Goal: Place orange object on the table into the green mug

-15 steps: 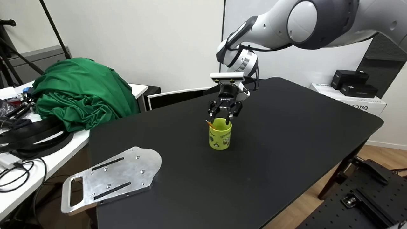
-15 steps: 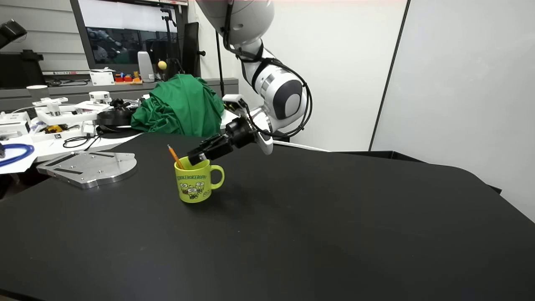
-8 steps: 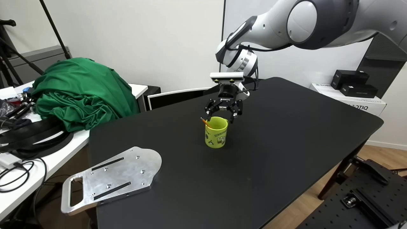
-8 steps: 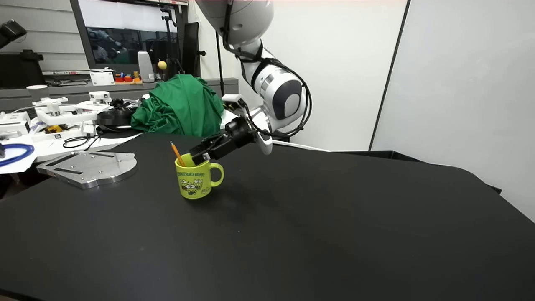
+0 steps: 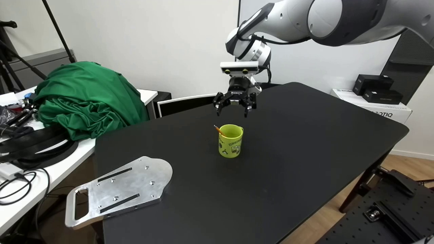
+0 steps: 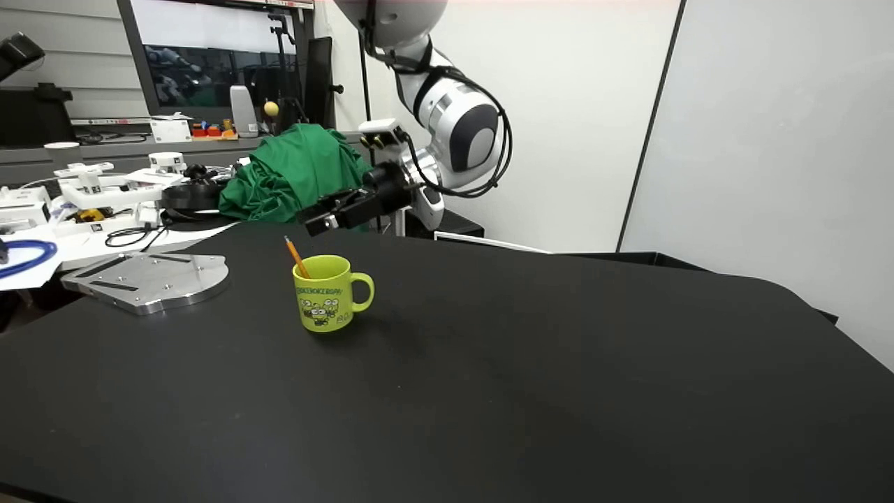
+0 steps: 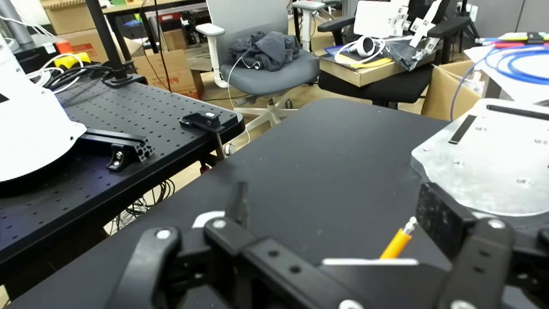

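The green mug (image 5: 230, 145) stands upright on the black table; it also shows in an exterior view (image 6: 325, 302) with its handle. The orange object (image 5: 220, 130), a thin pencil-like stick, leans inside the mug, its tip sticking out over the rim; the same shows in an exterior view (image 6: 297, 259). My gripper (image 5: 232, 113) is open and empty, above and apart from the mug, also in an exterior view (image 6: 318, 225). In the wrist view my open gripper (image 7: 339, 210) has its fingers wide apart; the orange object's upper end (image 7: 395, 243) shows beyond, near the right finger. The mug is hidden there.
A silver metal plate (image 5: 125, 189) lies at the table's edge, also in the wrist view (image 7: 489, 163). A dark-green cloth heap (image 5: 88, 98) sits on a white side table. A perforated black bench (image 7: 141, 120) stands beside the black table (image 5: 288, 162).
The gripper's fingers were at the mug's mouth; they spread wider and the gripper rose clear. The mug shifted slightly between the two earlier moments, then stayed still with the orange object inside.
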